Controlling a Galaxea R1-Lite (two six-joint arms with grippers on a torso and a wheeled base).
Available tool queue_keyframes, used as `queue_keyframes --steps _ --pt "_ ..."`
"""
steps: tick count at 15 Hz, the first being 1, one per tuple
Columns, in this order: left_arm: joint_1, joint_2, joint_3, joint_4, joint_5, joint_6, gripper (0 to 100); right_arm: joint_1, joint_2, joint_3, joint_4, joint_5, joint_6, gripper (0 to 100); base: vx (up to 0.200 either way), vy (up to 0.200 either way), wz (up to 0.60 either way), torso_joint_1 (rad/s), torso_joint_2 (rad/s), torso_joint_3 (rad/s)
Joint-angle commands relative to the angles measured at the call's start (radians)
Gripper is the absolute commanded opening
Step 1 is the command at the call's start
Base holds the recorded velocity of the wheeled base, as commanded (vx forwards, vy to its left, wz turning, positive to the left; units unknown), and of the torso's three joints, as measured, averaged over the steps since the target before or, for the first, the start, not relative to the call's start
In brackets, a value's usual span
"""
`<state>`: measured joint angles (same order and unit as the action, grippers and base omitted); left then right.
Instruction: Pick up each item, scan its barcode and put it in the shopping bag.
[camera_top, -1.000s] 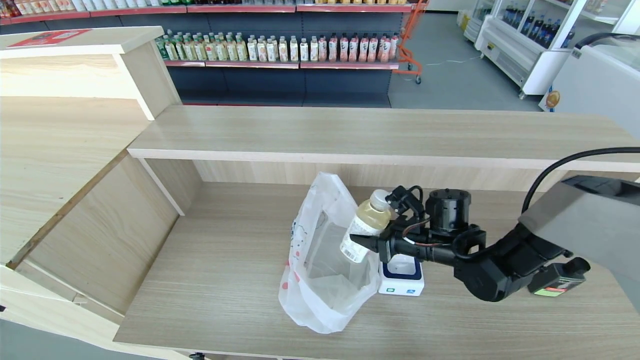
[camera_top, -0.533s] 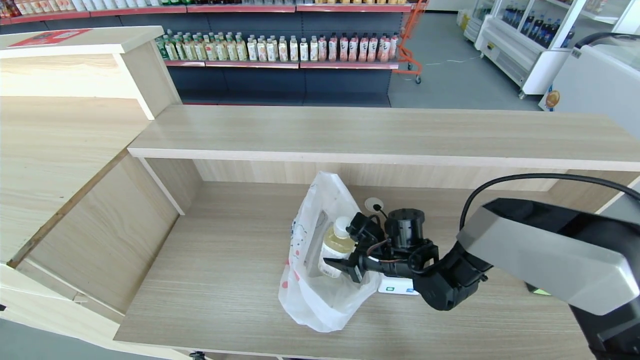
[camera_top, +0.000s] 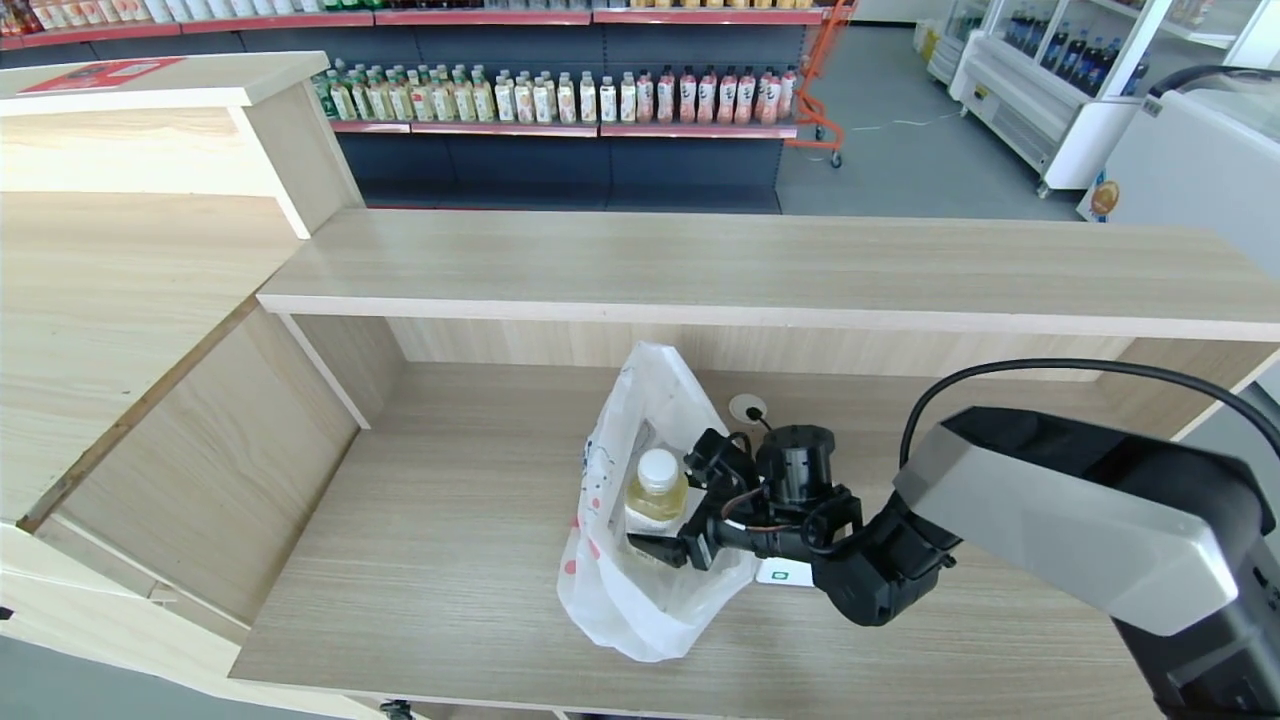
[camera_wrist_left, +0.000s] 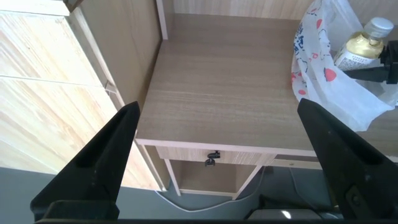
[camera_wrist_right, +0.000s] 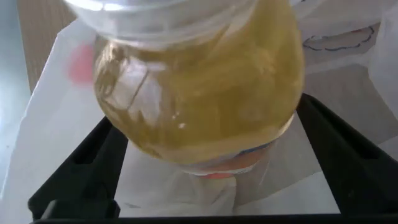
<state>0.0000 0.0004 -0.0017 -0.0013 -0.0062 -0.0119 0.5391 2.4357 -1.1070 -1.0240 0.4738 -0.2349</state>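
A clear bottle (camera_top: 655, 492) of yellow drink with a white cap stands nearly upright inside the mouth of the white shopping bag (camera_top: 620, 610). My right gripper (camera_top: 668, 522) is open around the bottle's body, reaching into the bag from the right. In the right wrist view the bottle (camera_wrist_right: 199, 93) sits between the two dark fingers (camera_wrist_right: 74, 180), with the bag's plastic (camera_wrist_right: 43, 124) behind it. The left wrist view shows the bag (camera_wrist_left: 317, 81) and bottle (camera_wrist_left: 364, 43) far off, and my left gripper (camera_wrist_left: 217, 168) is open and holds nothing, off the counter's front edge.
A white scanner base (camera_top: 785, 573) sits on the counter just right of the bag, partly under my right arm. A raised ledge (camera_top: 760, 270) runs along the back and a wooden side wall (camera_top: 210, 470) closes the left. Bare counter (camera_top: 450, 560) lies left of the bag.
My right arm has swung left and down, carrying the bottle from above the scanner base into the bag's mouth. The bottle has gone from tilted to nearly upright.
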Motion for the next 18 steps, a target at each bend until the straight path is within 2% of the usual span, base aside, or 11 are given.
queue_keyframes --steps 1,3,6,9,15,18 --pt "0.0 0.0 0.0 0.0 0.0 0.0 100 -0.013 -0.07 0.021 0.01 -0.001 0.114 100 0.0 0.0 0.0 0.0 0.0 0.0" --pt "0.0 0.0 0.0 0.0 0.0 0.0 100 -0.022 -0.123 0.046 0.016 -0.037 0.249 100 0.0 0.0 0.0 0.0 0.0 0.0" --pt "0.0 0.0 0.0 0.0 0.0 0.0 100 -0.064 -0.245 0.161 0.081 -0.07 0.439 100 0.0 0.0 0.0 0.0 0.0 0.0" --pt "0.0 0.0 0.0 0.0 0.0 0.0 100 -0.111 -0.346 0.262 0.116 -0.073 0.505 100 0.0 0.0 0.0 0.0 0.0 0.0" --pt "0.0 0.0 0.0 0.0 0.0 0.0 100 -0.116 -0.406 0.297 0.111 -0.073 0.555 100 0.0 0.0 0.0 0.0 0.0 0.0" --pt "0.0 0.0 0.0 0.0 0.0 0.0 100 -0.222 -0.566 0.438 0.153 -0.073 0.536 100 0.0 0.0 0.0 0.0 0.0 0.0"
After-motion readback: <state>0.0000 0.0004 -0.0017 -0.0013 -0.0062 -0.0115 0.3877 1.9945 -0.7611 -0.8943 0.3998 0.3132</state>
